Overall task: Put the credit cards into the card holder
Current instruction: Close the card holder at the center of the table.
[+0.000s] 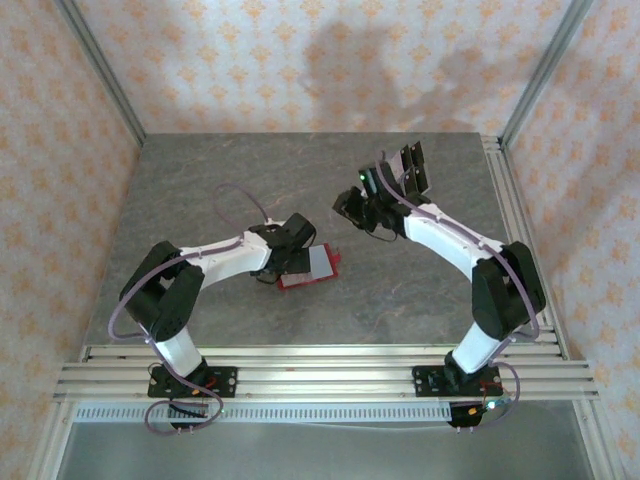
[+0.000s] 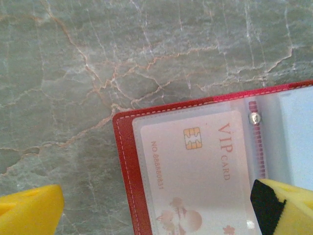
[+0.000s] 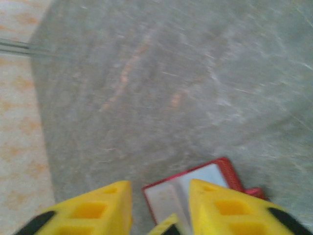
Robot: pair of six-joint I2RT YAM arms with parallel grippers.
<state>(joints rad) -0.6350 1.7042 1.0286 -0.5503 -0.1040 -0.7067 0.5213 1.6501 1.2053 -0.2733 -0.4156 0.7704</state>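
Step in hand: loading cards into the card holder (image 1: pixel 325 265), and I judge it partway done, since one card is already sleeved. The holder lies open and flat near the table's middle, under the left gripper (image 1: pixel 290 262). It has a red leather-look cover with white stitching, clear glossy plastic sleeves and a small metal snap (image 2: pixel 254 117) by the spine. A VIP card (image 2: pixel 195 166) sits inside one sleeve: pale pink, thin, rounded corners, gold chip. The left gripper is spread fully wide and grasps nothing. One yellow finger (image 2: pixel 29 210) is over bare table, the other over the sleeve (probably pinning the page, contact not certain). The right gripper (image 1: pixel 350 208) hovers just right and far of the holder, aimed at it. Its wrist view is blurred: yellow fingers (image 3: pixel 98 205) partly apart, holder visible in the gap, cannot tell if a card is pinched. Dark credit cards (image 1: pixel 408 168) stand on edge right of centre, beside the right arm's wrist. The table (image 2: pixel 98 58) is matte grey-green stone-look with pale orange veins. Next move, my guess: bring a card edge-on to a free sleeve mouth at a shallow angle, with the left gripper holding the page flat. A slick card and floppy plastic make the slot easy to miss.
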